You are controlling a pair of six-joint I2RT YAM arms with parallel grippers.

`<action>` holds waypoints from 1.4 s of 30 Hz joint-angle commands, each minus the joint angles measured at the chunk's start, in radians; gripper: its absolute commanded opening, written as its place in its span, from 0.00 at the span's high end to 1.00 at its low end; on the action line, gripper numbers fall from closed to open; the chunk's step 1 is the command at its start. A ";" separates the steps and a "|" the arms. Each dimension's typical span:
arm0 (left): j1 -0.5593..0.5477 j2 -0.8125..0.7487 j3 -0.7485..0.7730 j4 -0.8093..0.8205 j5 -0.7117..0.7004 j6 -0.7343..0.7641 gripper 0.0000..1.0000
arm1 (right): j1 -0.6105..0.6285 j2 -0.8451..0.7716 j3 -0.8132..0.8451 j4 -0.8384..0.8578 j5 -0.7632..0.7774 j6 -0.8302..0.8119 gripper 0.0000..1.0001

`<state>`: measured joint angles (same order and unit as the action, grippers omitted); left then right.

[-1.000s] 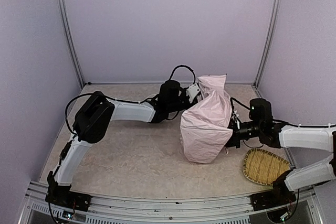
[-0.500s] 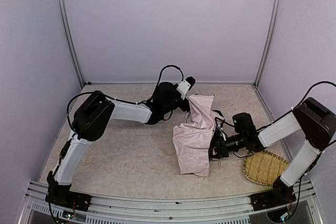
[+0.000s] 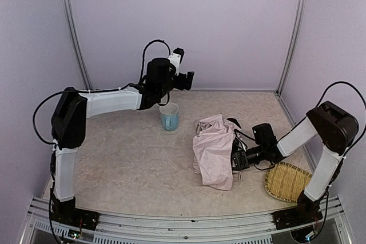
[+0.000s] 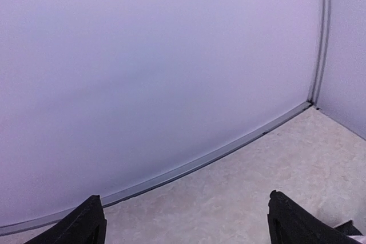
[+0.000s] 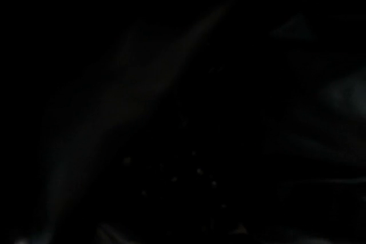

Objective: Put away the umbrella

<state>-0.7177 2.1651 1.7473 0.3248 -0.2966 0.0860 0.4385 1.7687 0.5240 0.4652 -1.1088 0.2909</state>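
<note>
Right of the counter's middle, toward its right edge, the umbrella lies as a slumped heap of pale pink fabric, folds loose and untidy. A little black shows at its far right fringe; we cannot tell whether that is lining or a rib. Neither shaft nor handle is visible from above.

The right tool sits low against the heap's right flank, touching the cloth. Its own camera gives only darkness, so we judge that it is smothered by fabric, and we cannot tell whether it is clenched or released. The left tool hangs high over the far edge, well apart from the umbrella. In its wrist view the fingers are spread wide with nothing between them, facing the back wall. Below it, near the far edge, stands a light blue cup. A woven bamboo tray lies at the near right corner.

We expect the umbrella to be light, but awkward to handle. The canopy is soft and probably slippery, so pinching cloth alone would lift one fold and leave the rest dragging. The thin ribs look easy to bend. The stiff parts are the shaft and handle, and we would grip there once they are found. Failing that, we would gather the fabric close around the ribs.
</note>
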 commanded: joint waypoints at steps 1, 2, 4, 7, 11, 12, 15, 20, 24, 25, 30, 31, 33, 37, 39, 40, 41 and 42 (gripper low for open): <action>-0.067 -0.256 -0.178 -0.124 0.337 0.019 0.07 | -0.011 0.036 0.010 -0.202 0.044 0.027 1.00; -0.094 -0.327 -0.246 -0.148 0.423 0.025 0.08 | -0.010 0.032 0.016 -0.208 0.035 0.024 1.00; -0.136 -0.406 -0.394 -0.138 0.518 0.032 0.09 | -0.006 0.020 0.026 -0.231 0.028 0.009 1.00; -0.205 -0.438 -0.550 -0.129 0.547 0.081 0.03 | 0.028 0.011 0.066 -0.329 0.035 -0.088 1.00; -0.259 -0.411 -0.619 -0.065 0.630 0.097 0.01 | 0.071 0.014 0.075 -0.327 0.010 -0.087 1.00; -0.265 -0.400 -0.617 -0.053 0.629 0.099 0.01 | 0.083 0.012 0.076 -0.328 0.008 -0.087 1.00; -0.264 -0.355 -0.583 -0.077 0.567 0.088 0.02 | 0.139 -0.006 0.081 -0.317 -0.014 -0.086 1.00; -0.254 -0.326 -0.566 -0.176 0.585 0.081 0.32 | 0.217 -0.022 0.098 -0.276 -0.075 -0.086 1.00; -0.205 -0.353 -0.601 -0.234 0.758 0.031 0.78 | 0.221 -0.014 0.103 -0.250 -0.074 -0.061 1.00; -0.195 -0.358 -0.615 -0.237 0.760 0.020 0.87 | 0.221 -0.009 0.109 -0.248 -0.075 -0.057 0.93; -0.169 -0.365 -0.655 -0.240 0.742 0.010 0.92 | 0.219 -0.030 0.135 -0.300 -0.022 -0.072 0.38; -0.166 -0.364 -0.661 -0.237 0.747 0.014 0.91 | 0.216 -0.052 0.134 -0.322 0.008 -0.074 0.30; -0.159 -0.355 -0.668 -0.237 0.755 0.025 0.90 | 0.209 -0.105 0.127 -0.367 0.073 -0.084 0.22; -0.131 -0.310 -0.634 -0.271 0.771 0.044 0.89 | 0.161 -0.240 0.076 -0.429 0.210 -0.052 0.20; -0.113 -0.280 -0.604 -0.293 0.791 0.046 0.89 | 0.129 -0.317 0.058 -0.466 0.275 -0.038 0.20; -0.107 -0.263 -0.584 -0.311 0.794 0.048 0.88 | 0.121 -0.353 0.056 -0.492 0.313 -0.039 0.21; -0.103 -0.241 -0.559 -0.335 0.795 0.054 0.88 | 0.120 -0.394 0.064 -0.529 0.372 -0.050 0.21; -0.102 -0.217 -0.530 -0.368 0.796 0.067 0.86 | 0.120 -0.434 0.073 -0.569 0.424 -0.060 0.23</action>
<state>-0.8455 1.8648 1.1301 0.0635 0.4759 0.1192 0.5804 1.4643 0.5964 0.0422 -0.9009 0.2329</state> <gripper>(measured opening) 0.119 0.791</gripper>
